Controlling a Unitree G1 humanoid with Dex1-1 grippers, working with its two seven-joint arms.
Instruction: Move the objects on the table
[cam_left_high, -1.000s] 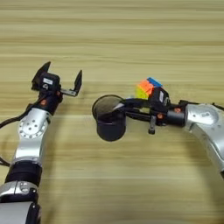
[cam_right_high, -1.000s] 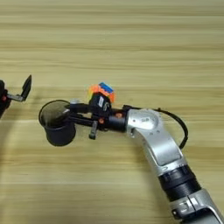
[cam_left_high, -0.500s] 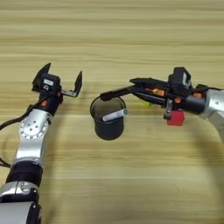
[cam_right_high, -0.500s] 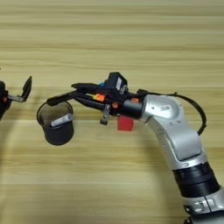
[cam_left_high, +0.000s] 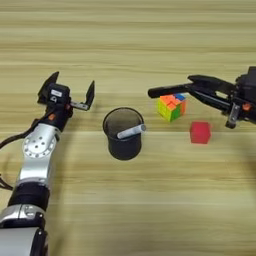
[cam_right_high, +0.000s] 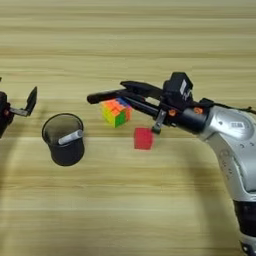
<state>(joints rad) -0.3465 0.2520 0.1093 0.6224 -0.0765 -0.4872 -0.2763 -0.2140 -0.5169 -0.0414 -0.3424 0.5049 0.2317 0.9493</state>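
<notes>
A black mesh cup (cam_left_high: 123, 134) stands on the table (cam_left_high: 130, 30) at centre left. A thin white pen (cam_left_high: 131, 131) leans inside it. To its right sits the multicoloured puzzle cube (cam_left_high: 171, 107), and the small red cube (cam_left_high: 200, 132) lies right of that. My right gripper (cam_left_high: 192, 86) reaches in from the right, just above the puzzle cube. It is shut on a black marker (cam_left_high: 166, 91), which sticks out leftward towards the cup. My left gripper (cam_left_high: 70, 93) hovers left of the cup, open and holding nothing.
Both forearms lie along the table, the left one (cam_left_high: 37, 150) down the left side and the right one (cam_right_high: 225, 125) at the right. Bare wood (cam_left_high: 150, 210) stretches in front of the objects and behind them.
My right gripper has drawn back to the right from over the cup, carrying the marker. The pen now shows in the cup, and both cubes are uncovered. The left arm has not moved.
</notes>
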